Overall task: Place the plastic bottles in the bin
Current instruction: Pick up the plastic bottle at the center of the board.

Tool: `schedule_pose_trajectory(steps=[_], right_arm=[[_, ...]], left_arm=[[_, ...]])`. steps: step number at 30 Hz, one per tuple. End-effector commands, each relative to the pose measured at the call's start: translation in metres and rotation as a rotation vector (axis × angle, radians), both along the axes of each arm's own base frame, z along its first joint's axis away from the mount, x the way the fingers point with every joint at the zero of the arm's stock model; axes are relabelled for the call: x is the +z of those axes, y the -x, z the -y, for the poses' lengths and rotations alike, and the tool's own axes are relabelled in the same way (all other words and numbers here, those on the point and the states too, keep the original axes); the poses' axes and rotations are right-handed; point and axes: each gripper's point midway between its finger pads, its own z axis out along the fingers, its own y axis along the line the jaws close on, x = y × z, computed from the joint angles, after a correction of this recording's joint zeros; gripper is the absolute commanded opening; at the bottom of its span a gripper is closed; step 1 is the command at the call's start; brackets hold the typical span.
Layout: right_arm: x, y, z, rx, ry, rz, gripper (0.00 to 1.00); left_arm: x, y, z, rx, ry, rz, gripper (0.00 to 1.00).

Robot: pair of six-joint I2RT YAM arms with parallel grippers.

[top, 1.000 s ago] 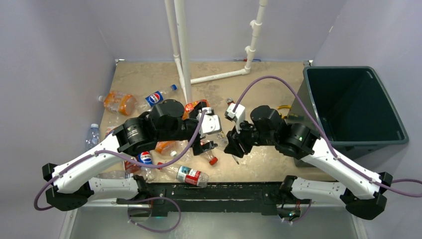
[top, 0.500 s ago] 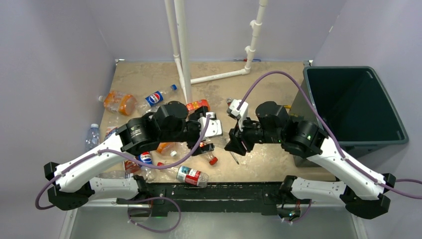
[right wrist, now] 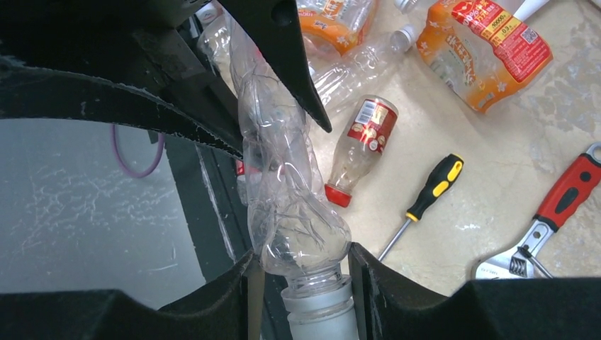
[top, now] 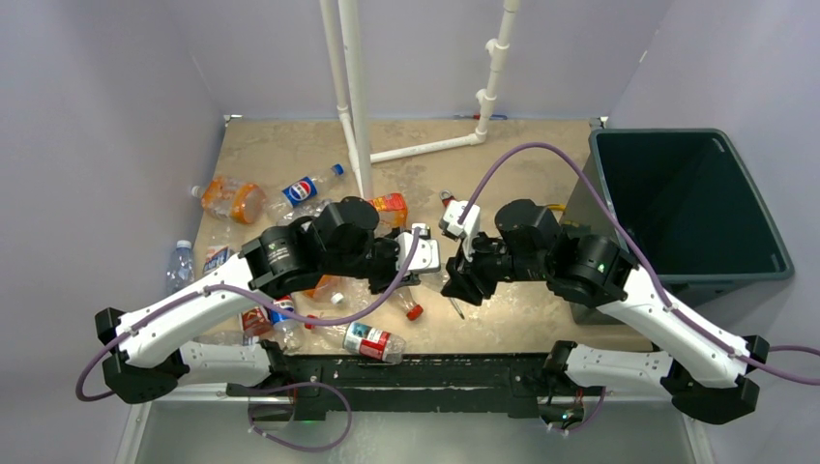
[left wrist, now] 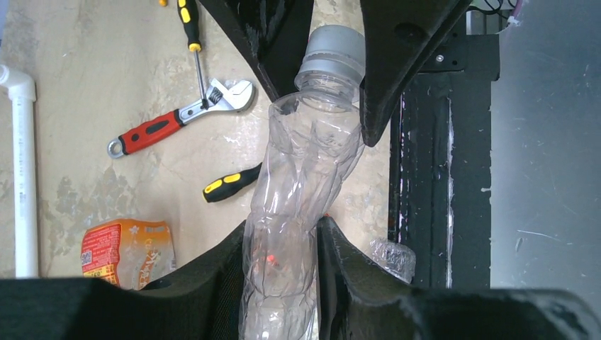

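Bottle (left wrist: 301,163), clear and crumpled, hangs above the table (top: 503,164), well apart from the bin (top: 687,203), its body clamped by the left claw (left wrist: 282,234) and its neck by the right claw (right wrist: 301,258), seemingly a handover away from the bin's side.

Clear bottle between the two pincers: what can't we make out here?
Left wrist: clear bottle base cut off by bottom edge, behind left pincer.
Right wrist: cap cut by bottom edge, inside right pincer.
Top external: clear bottle mostly hidden between the pincers; grip unreadable there.
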Motion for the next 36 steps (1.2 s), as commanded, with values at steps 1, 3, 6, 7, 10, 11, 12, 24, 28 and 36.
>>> schedule_pose_trajectory(steps=[1,3,6,7,10,11,12,24,28,36], right_arm=[[0.053,-0.003,-0.016,0.003,-0.183,0.055,0.00],[0.058,-0.003,-0.016,-0.004,-0.205,0.060,0.16],[0.068,-0.003,-0.015,-0.015,-0.248,0.075,0.59],[0.072,-0.003,-0.015,-0.024,-0.266,0.081,0.66],[0.085,-0.004,-0.013,-0.044,-0.329,0.103,0.94],[0.089,-0.004,-0.012,-0.052,-0.353,0.110,0.98],[0.096,-0.003,-0.011,-0.055,-0.389,0.121,0.99],[0.172,0.005,0.029,-0.190,-1.048,0.237,0.99],[0.180,-0.004,0.014,-0.204,-1.077,0.182,0.98],[0.191,-0.007,-0.011,-0.154,-1.149,0.092,0.91]], left_arm=[[0.002,0.000,-0.002,0.010,0.021,0.011,0.00],[0.014,0.001,-0.002,0.011,0.077,0.028,0.00],[0.035,0.001,-0.003,0.029,0.169,0.061,0.00],[0.042,0.000,-0.005,0.042,0.202,0.071,0.00],[0.063,-0.002,-0.009,0.085,0.308,0.097,0.00],[0.068,-0.003,-0.011,0.099,0.342,0.104,0.00],[0.072,-0.003,-0.013,0.115,0.375,0.106,0.00],[0.113,0.013,-0.031,0.209,0.931,-0.065,0.00],[0.115,0.024,-0.027,0.153,0.995,-0.134,0.00],[0.116,0.026,-0.019,0.127,1.016,-0.166,0.00]])
